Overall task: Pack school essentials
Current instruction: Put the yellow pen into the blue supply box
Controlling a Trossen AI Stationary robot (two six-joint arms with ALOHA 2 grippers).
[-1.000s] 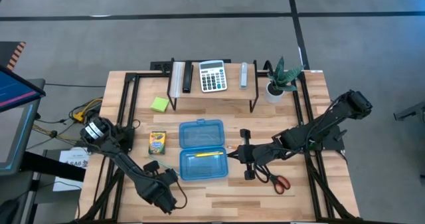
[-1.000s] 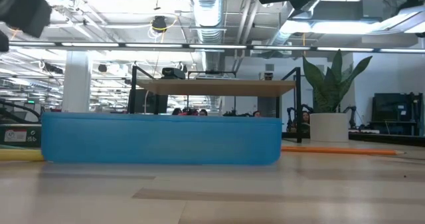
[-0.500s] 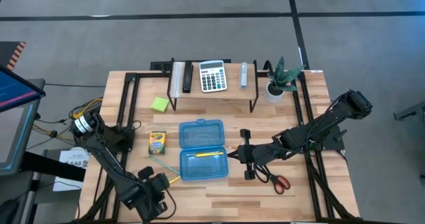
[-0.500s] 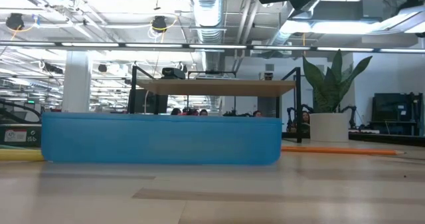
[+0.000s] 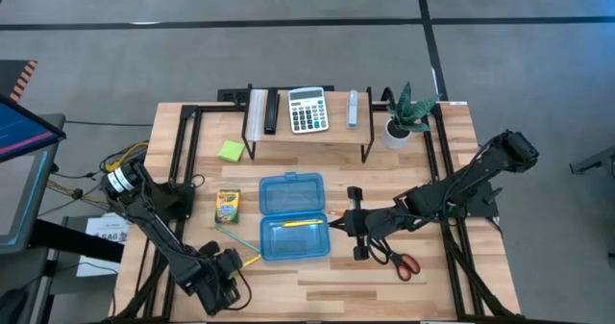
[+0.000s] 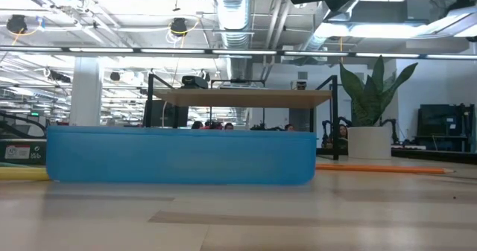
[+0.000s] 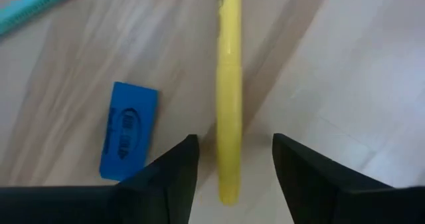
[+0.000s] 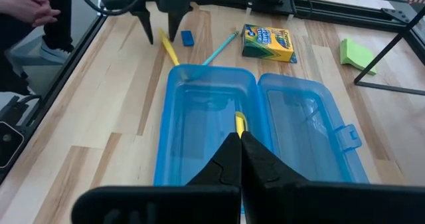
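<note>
Since a second ago, left end effector [image 7: 231, 159] has opened over the yellow pencil [image 7: 230, 98] near the bench's front-left corner, gripping nothing; pencil remains unpacked outside the blue case [image 5: 293, 218]

Both arms are dark, near-black, built of slim tube links joined by bulkier rounded joints. The left arm carries a round joint housing with a pale ring near its base. Each pincer, left pincer [image 7: 231, 159] and right pincer [image 8: 240, 139], ends in two matte black fingers, flat-faced and tapering to narrow tips.
</note>
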